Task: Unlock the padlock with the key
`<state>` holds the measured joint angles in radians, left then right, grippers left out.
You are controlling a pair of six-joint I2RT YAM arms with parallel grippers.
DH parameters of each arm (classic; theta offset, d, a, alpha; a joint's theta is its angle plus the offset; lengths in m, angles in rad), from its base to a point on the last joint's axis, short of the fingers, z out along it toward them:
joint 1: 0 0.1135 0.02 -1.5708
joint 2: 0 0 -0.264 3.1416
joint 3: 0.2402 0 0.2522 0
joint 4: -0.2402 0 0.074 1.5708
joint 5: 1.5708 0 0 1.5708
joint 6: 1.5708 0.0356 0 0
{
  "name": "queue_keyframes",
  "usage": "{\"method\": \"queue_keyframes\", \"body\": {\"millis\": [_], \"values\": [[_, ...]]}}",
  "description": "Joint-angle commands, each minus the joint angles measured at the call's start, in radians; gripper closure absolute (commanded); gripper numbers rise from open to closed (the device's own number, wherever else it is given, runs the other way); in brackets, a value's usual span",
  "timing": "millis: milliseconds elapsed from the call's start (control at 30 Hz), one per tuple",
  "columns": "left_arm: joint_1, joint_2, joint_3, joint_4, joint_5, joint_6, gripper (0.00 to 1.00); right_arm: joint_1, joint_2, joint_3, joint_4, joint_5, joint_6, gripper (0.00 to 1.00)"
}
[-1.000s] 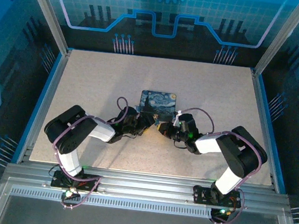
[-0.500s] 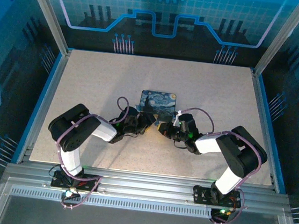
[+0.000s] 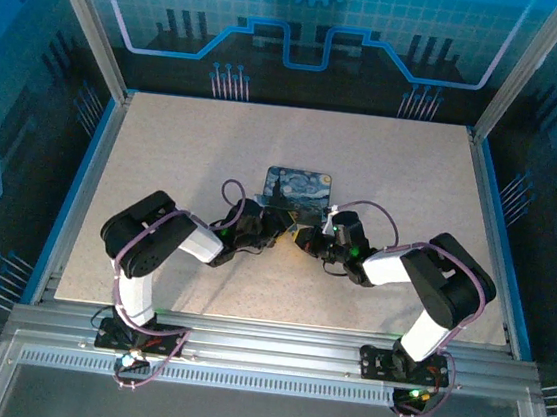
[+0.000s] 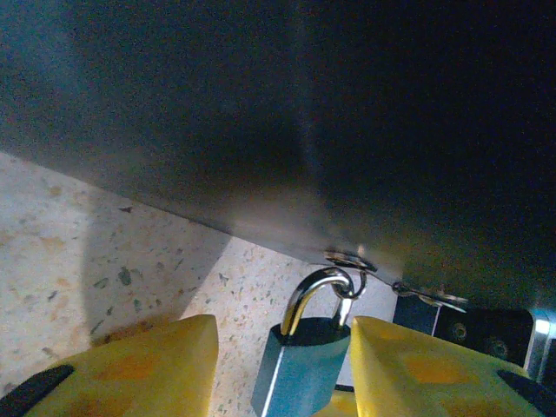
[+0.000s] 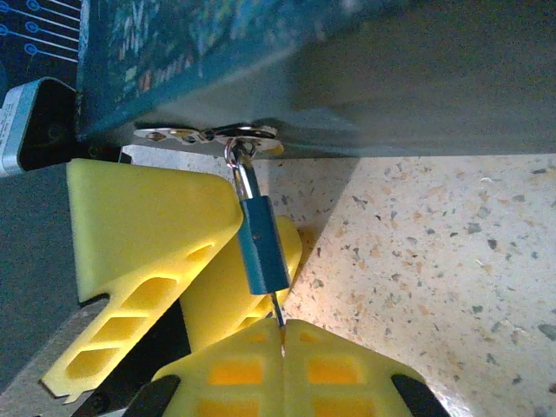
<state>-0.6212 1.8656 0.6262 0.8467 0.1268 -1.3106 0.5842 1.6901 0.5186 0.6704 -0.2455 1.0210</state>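
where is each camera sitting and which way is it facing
Top external: above and behind the bases, looking down on the table, both arms and the tin.
Left wrist: low by the table, facing the tin's side; the left gripper has a finger either side of the padlock.
Right wrist: low, facing the other way; the right gripper pinches the key under the padlock.
Shared: both wrist views show the padlock hanging on the tin's hasp.
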Motion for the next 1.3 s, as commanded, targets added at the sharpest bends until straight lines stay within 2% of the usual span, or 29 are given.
{"method": "queue_keyframes", "body": {"millis": [0, 100, 300, 533, 767, 867, 1000, 1200, 1267], "values": [[-0.014, 0.027, 0.023, 0.008, -0.009, -0.005, 0.58, 0.008, 0.012, 0.016, 0.018, -0.010, 0.016, 1.00], [-0.017, 0.028, 0.027, 0.010, -0.008, -0.005, 0.62, 0.007, 0.012, 0.016, 0.024, -0.010, 0.022, 1.00], [-0.018, 0.022, 0.022, 0.019, -0.012, -0.007, 0.77, 0.005, 0.002, 0.012, 0.031, -0.009, 0.023, 0.99], [-0.018, -0.022, 0.018, -0.019, -0.029, 0.022, 0.90, -0.012, -0.047, -0.024, 0.003, 0.005, -0.004, 0.81], [-0.023, -0.074, 0.037, -0.100, -0.030, 0.051, 0.96, -0.051, -0.177, -0.064, -0.143, 0.050, -0.114, 0.65], [-0.025, -0.097, 0.042, -0.125, -0.028, 0.059, 1.00, -0.079, -0.261, -0.069, -0.229, 0.068, -0.208, 0.57], [-0.027, -0.113, 0.050, -0.136, -0.016, 0.065, 1.00, -0.094, -0.397, -0.050, -0.350, 0.115, -0.385, 0.38], [-0.031, -0.145, 0.049, -0.165, -0.024, 0.058, 1.00, -0.085, -0.580, -0.023, -0.443, 0.147, -0.707, 0.11], [-0.031, -0.156, 0.050, -0.178, -0.030, 0.059, 1.00, -0.077, -0.616, -0.025, -0.447, 0.152, -0.798, 0.07]]}}
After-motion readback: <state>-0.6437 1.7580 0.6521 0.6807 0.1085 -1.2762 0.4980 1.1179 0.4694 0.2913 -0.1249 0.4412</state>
